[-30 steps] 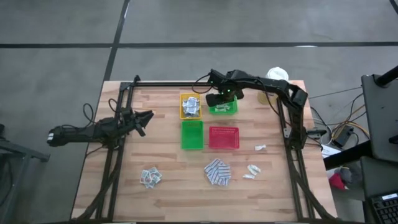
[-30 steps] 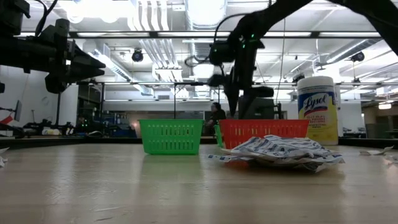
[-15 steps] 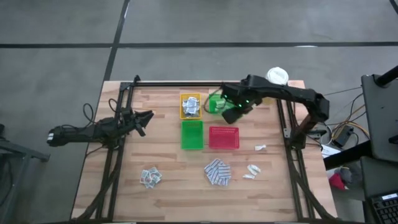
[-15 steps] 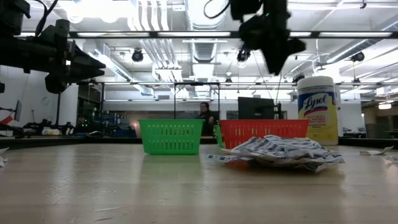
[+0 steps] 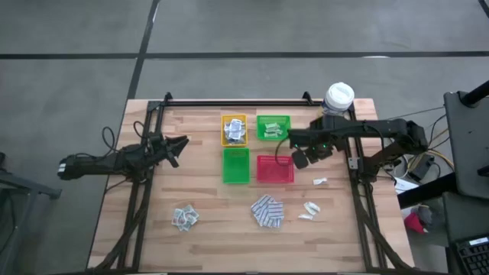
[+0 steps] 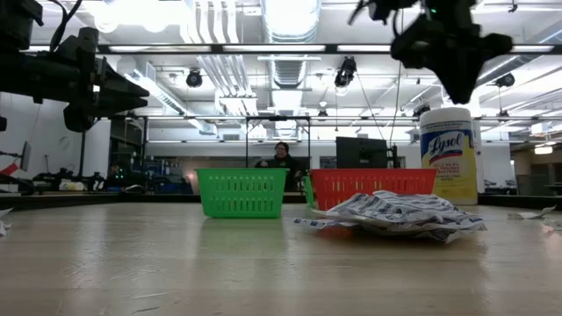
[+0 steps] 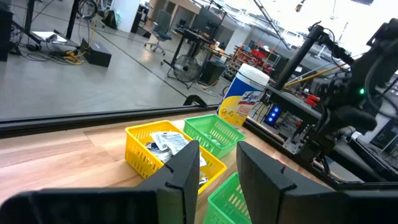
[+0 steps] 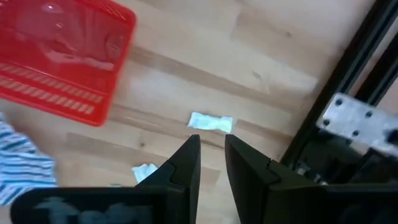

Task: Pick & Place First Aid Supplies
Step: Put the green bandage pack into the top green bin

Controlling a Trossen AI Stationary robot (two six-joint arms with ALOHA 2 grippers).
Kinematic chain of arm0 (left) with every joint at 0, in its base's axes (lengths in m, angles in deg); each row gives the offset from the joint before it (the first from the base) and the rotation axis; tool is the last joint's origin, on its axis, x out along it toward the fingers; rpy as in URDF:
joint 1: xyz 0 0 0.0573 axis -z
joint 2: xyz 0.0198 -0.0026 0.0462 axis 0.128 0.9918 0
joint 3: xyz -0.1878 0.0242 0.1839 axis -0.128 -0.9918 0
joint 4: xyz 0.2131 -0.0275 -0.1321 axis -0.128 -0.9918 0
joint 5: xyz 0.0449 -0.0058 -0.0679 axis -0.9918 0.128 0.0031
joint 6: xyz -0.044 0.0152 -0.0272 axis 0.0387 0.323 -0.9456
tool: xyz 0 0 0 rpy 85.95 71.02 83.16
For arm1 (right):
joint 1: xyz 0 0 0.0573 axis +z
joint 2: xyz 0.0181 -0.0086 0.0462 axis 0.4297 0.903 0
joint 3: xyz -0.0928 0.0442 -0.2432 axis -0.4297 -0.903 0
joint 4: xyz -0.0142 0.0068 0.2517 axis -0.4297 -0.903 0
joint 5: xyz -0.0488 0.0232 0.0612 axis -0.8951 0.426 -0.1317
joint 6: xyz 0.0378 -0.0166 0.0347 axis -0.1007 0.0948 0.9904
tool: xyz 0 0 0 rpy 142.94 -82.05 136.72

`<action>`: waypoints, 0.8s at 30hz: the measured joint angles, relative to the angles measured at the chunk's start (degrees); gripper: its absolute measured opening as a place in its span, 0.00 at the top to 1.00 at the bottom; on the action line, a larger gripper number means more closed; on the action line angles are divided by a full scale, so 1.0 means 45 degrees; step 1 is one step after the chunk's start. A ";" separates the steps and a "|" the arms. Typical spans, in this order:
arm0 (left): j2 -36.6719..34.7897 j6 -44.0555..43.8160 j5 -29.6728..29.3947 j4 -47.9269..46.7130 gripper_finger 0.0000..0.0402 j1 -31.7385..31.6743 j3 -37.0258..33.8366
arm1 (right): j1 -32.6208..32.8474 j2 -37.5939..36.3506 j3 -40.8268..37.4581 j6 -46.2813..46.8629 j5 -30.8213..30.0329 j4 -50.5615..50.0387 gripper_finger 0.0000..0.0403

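Moved: right end effector (image 5: 300,161) has swung from over the far green tray (image 5: 273,127) to the red tray's (image 5: 275,169) right edge, above the tabletop (image 5: 206,206).
Right end effector state: fingers (image 8: 186,163) slightly parted, empty.
Left end effector (image 5: 180,143): hovering at the left side, fingers (image 7: 186,171) parted, empty.
Supplies: white sachets in the yellow tray (image 5: 234,130); white packets in the far green tray; blue-and-white pads (image 5: 267,211) heaped near the front; one small white packet (image 8: 210,123) just beyond the right fingers.

- Wooden tabletop (image 5: 199,244).
- Yellow tray (image 5: 234,131), green tray (image 5: 273,127) beside it.
- Second green tray (image 5: 235,166), red tray (image 5: 274,169) beside it.
- Canister (image 5: 338,98) at the far right corner.
- Person (image 6: 281,156) in the room behind.
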 joint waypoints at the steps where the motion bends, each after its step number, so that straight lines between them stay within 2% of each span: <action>1: 0.0000 0.0005 0.0000 0.0000 0.73 0.0000 0.0000 | 0.0106 -0.0183 -0.0413 0.0283 0.0009 0.0192 0.82; 9: 0.0000 -0.0010 0.0000 -0.0005 0.73 0.0000 0.0000 | 0.0798 -0.1436 -0.3430 0.2047 0.0058 0.2347 0.78; 13: 0.0000 -0.0015 0.0000 -0.0005 0.73 0.0000 0.0000 | 0.0963 -0.1922 -0.4752 0.2308 0.0224 0.3162 0.75; 24: 0.0005 -0.0015 0.0000 -0.0005 0.73 0.0000 -0.0005 | 0.0957 -0.2417 -0.7399 0.3067 0.0798 0.5902 0.72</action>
